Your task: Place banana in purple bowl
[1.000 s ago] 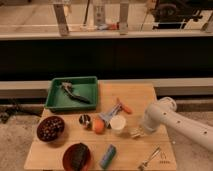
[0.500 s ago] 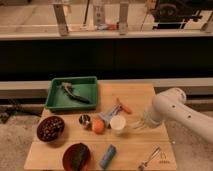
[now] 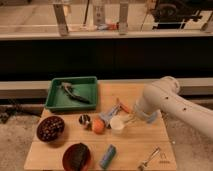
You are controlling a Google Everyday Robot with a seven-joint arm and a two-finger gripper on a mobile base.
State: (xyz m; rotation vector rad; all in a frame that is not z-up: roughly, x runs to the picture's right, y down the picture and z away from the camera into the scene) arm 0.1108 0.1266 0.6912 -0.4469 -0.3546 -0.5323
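The purple bowl [image 3: 50, 128] stands at the table's left edge, dark maroon with a beaded inside. The banana does not show; I cannot tell whether it lies hidden under the arm. My white arm [image 3: 162, 100] reaches in from the right over the table. Its gripper [image 3: 132, 119] hangs at the arm's lower left end, just right of the white cup [image 3: 117, 124] and below the orange carrot-like stick [image 3: 123, 106]. The gripper is far to the right of the purple bowl.
A green tray [image 3: 56, 96] with a dark object stands at the back left. A round orange fruit [image 3: 98, 126], a small metallic item [image 3: 84, 120], a red-rimmed bowl with a dark lump [image 3: 76, 156], a blue can [image 3: 107, 156] and a metal tool [image 3: 150, 159] lie on the wooden table [image 3: 135, 147].
My arm has swung up, lifting the gripper higher above the table. The objects on the table have not moved.
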